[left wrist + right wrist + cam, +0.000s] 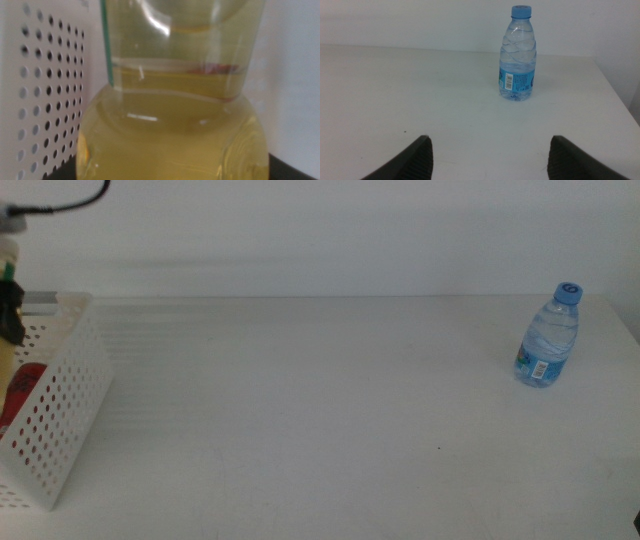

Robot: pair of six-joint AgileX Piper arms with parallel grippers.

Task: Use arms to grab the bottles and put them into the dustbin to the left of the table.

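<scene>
Left hand (10, 310): positioned at the far left edge of the scene, above the dustbin (60, 415). It is clamped around the yellow-liquid bottle (172, 100), which fills the left wrist view. The bottle is clear smooth plastic with a rounded shoulder, and its long axis appears roughly upright. The dustbin's perforated white wall stands just beside it, so the bottle appears over or just beside the bin opening; a release there would, in my judgement, drop it inside.

Dustbin: white plastic, rectangular, walls pierced with rows of round holes. The red soda can (24, 388) is visible through the wall and already lies inside.

Right hand (490, 155): low over the near right part of the desk (320, 410), fingers spread wide and holding nothing. The water bottle (517, 54) stands upright directly ahead of it, towards the far right of the desk, well apart from the fingers. The bottle is small, clear and ribbed, with a blue cap and a blue label bearing a barcode.

Assessment: the right arm is plainly the nearer to the water bottle; a straight forward reach would bring the open fingers to either side of its vertical body. The desk surface is plain, white and matte.
</scene>
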